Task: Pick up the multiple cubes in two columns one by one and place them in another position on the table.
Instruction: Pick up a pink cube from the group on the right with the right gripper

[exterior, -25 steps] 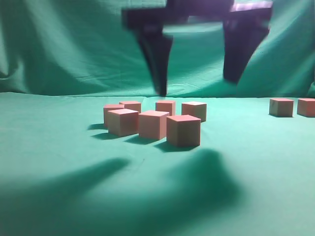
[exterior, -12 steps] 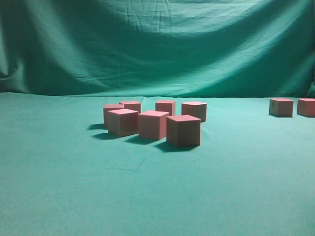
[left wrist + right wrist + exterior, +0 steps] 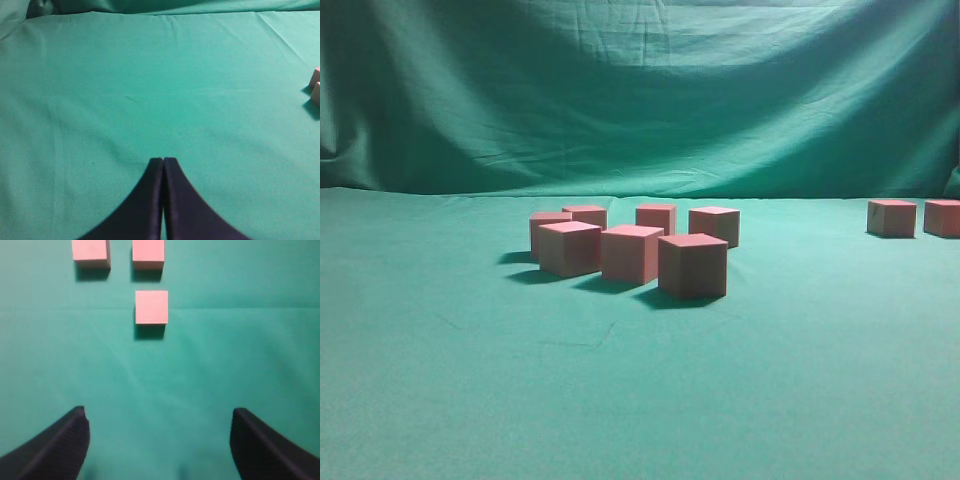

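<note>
Seven cubes (image 3: 692,266) sit upright on the table (image 3: 640,400) near its centre, three in front, four behind, close together. Two more cubes (image 3: 892,218) stand well apart at the right edge. Tops are salmon-red, sides duller brown. The table is teal-green cloth, slightly wrinkled.

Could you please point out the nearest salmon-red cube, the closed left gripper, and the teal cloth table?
nearest salmon-red cube (image 3: 692,266), exterior view, front face
closed left gripper (image 3: 163,161), left wrist view, fingertips
teal cloth table (image 3: 620,400), exterior view, bare foreground

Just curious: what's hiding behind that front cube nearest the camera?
Behind the front cube stand more cubes, then the green backdrop. The cloth-covered table directly behind it is covered.
</note>
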Available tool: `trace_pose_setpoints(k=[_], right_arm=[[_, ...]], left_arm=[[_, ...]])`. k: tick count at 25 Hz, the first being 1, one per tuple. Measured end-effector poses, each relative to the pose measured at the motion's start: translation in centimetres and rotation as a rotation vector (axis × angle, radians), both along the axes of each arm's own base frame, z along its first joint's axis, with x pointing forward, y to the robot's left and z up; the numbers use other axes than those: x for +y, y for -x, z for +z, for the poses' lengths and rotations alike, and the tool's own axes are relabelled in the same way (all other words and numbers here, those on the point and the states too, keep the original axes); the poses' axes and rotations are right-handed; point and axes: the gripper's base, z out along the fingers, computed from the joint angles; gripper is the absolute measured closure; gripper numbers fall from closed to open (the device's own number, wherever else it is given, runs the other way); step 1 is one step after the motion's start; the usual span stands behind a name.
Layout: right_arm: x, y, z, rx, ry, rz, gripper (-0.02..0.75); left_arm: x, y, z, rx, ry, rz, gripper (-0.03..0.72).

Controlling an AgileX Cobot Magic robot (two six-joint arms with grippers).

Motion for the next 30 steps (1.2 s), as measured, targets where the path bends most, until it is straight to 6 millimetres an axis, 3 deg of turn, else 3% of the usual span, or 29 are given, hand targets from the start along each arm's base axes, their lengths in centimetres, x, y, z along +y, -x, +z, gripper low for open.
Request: trace_pose_setpoints(k=[6,12,28,30], right_arm=[[-0.2,-3.1,-5.0,0.072,-0.002,0.073,0.17],[-0.1,-5.4,-8.4,0.038,0.008,0.092,0.17],[0.1,-7.9,-12.6,-0.036,0.002,0.097,0.17],[0.1,-7.9,-12.7,-0.032,0.0,0.096,0.265]], left_arm=[[0.0,0.0,0.0,0.0,0.0,0.0,0.688],[0.0,0.0,0.0,0.0,0.0,0.0,0.688],[0.0,0.0,0.0,0.0,0.0,0.0,0.688],[0.0,0.0,0.0,0.0,0.0,0.0,0.688]])
